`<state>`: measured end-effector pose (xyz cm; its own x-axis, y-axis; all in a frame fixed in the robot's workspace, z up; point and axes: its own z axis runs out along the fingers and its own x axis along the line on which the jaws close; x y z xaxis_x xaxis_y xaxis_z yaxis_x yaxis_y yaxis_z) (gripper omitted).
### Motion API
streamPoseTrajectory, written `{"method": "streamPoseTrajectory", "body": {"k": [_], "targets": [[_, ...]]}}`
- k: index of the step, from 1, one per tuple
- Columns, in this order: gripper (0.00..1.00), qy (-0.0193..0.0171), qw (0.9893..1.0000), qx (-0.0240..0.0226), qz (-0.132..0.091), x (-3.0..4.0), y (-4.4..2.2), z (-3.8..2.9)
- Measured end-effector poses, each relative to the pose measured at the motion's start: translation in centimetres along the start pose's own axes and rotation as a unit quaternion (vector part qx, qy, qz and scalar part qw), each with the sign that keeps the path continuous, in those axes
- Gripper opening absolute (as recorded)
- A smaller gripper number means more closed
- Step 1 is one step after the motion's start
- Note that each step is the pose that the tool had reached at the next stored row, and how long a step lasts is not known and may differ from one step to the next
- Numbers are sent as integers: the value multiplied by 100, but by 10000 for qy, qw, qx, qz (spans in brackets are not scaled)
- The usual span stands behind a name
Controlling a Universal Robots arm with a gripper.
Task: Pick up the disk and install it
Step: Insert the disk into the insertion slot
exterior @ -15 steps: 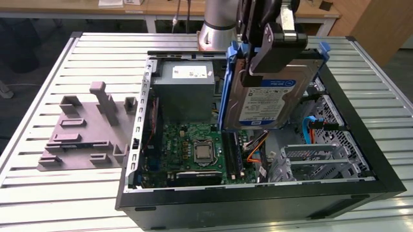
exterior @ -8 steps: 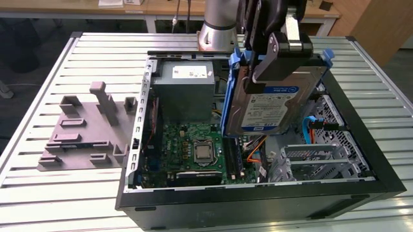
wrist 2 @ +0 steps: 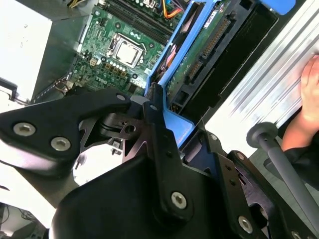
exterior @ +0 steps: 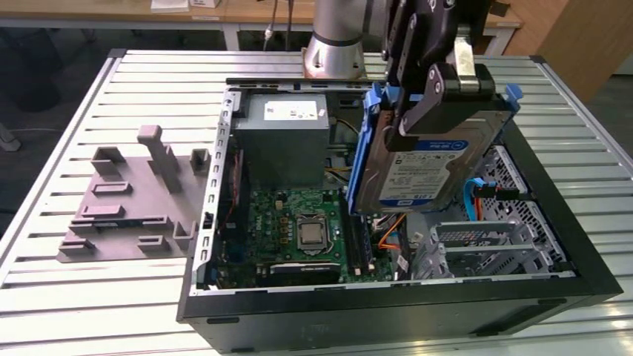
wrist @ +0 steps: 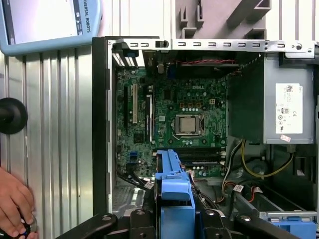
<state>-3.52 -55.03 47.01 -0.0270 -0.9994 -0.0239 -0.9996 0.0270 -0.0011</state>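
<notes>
While the fingers (exterior: pixel 445 93) of the gripper (exterior: pixel 433 111) are clamped tight on the disk (exterior: pixel 425 167), I see it hanging tilted, label facing out, in the air above the open computer case (exterior: pixel 396 304). It hangs over the case's drive-cage side, next to the motherboard (exterior: pixel 296 222). The case sits on the slatted table (exterior: pixel 79 297). A person's hand (wrist: pixel 12 206) rests just outside the case.
</notes>
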Motion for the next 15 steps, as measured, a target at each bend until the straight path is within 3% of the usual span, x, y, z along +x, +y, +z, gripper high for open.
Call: {"method": "streamPoseTrajectory", "body": {"k": [9, 15], "targets": [[36, 0, 10000, 2, 84, 43, -40, 49], [36, 0, 10000, 2, 84, 74, -204, 70]]}}
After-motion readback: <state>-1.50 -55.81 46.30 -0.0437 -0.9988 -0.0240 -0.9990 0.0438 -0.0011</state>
